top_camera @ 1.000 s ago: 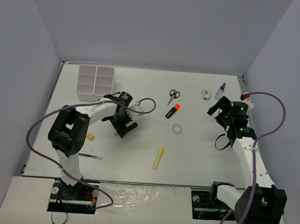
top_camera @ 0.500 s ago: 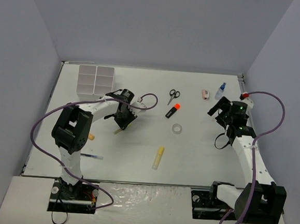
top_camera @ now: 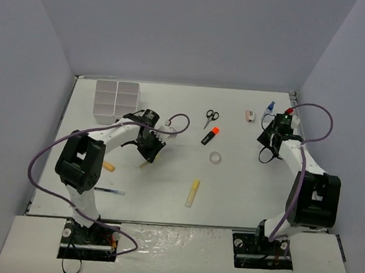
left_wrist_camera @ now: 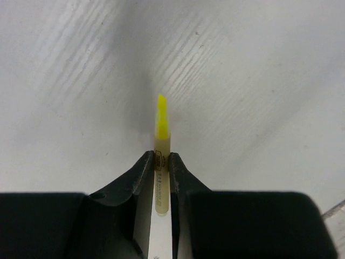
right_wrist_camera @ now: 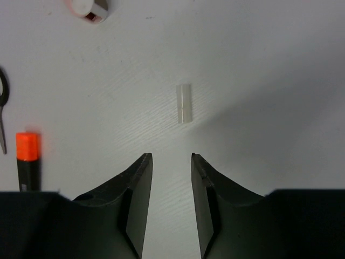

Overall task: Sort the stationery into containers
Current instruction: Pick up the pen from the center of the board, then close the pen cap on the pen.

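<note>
White table; tray far left looks empty to us. Left gripper clamped on yellow-tipped marker, mid-left. Right gripper half-open, holding nothing. Scissors, marker, tape ring loose mid-table: nothing sorted yet.

Marker is orange-black, bottle cap perhaps blue.

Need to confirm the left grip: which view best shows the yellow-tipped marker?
Left wrist: the marker is clamped in the left end effector, yellow tip sticking out. Top external shows only a yellowish sliver beside that end effector; right wrist shows none of it.
</note>
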### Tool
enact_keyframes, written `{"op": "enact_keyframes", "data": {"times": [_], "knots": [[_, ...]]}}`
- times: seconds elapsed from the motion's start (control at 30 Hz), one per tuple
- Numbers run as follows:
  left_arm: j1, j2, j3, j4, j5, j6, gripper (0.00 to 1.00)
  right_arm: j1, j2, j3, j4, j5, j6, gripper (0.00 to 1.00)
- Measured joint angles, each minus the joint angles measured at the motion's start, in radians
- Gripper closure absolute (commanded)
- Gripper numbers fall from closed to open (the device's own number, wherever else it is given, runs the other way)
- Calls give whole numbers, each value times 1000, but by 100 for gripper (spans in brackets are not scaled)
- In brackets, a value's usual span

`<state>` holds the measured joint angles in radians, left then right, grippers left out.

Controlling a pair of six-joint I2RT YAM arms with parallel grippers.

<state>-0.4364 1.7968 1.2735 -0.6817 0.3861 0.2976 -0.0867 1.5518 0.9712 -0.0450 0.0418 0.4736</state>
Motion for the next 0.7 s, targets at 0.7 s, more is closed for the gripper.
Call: {"op": "enact_keyframes", "data": {"times": [0.7], "knots": [[100,-236,28,-17,76,-30,100,-18,387,271,-101,66,-67,59]]}}
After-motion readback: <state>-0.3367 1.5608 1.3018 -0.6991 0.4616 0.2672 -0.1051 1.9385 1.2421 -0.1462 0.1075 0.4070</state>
